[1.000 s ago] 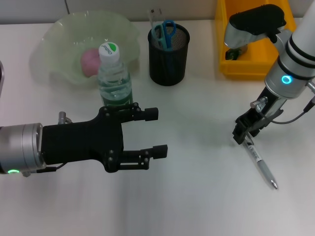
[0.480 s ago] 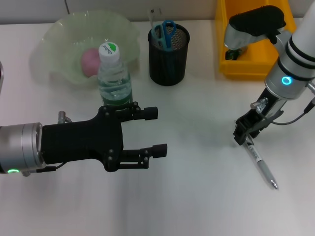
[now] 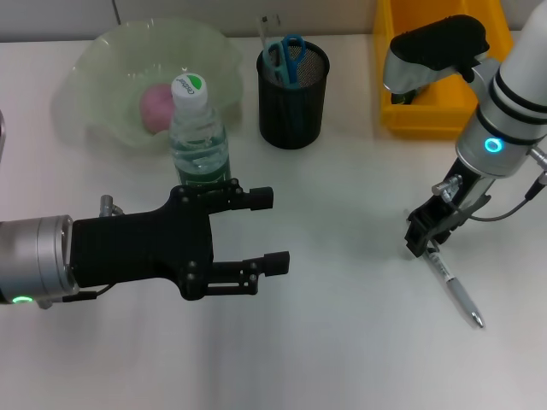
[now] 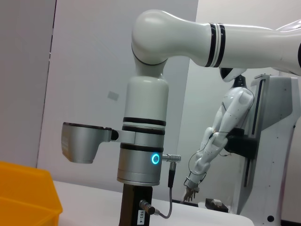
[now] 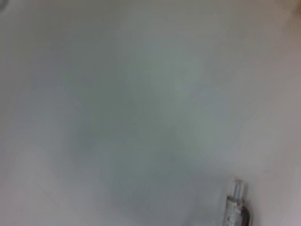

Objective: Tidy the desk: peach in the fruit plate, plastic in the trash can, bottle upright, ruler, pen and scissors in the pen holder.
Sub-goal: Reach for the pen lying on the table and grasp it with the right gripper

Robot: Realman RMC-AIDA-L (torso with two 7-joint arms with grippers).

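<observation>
Desk item: pen (image 3: 451,288), right side of table (image 3: 342,342).
Right gripper (image 3: 422,237) was part open around its upper end, tip resting on the surface; left gripper (image 3: 269,231) hung open beside the upright bottle (image 3: 197,128).

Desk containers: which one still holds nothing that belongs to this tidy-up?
None clearly: the fruit plate holds the peach, the pen holder the scissors; the yellow bin's contents are hidden.

Bright even light, soft shadows; right wrist view blurred.
</observation>
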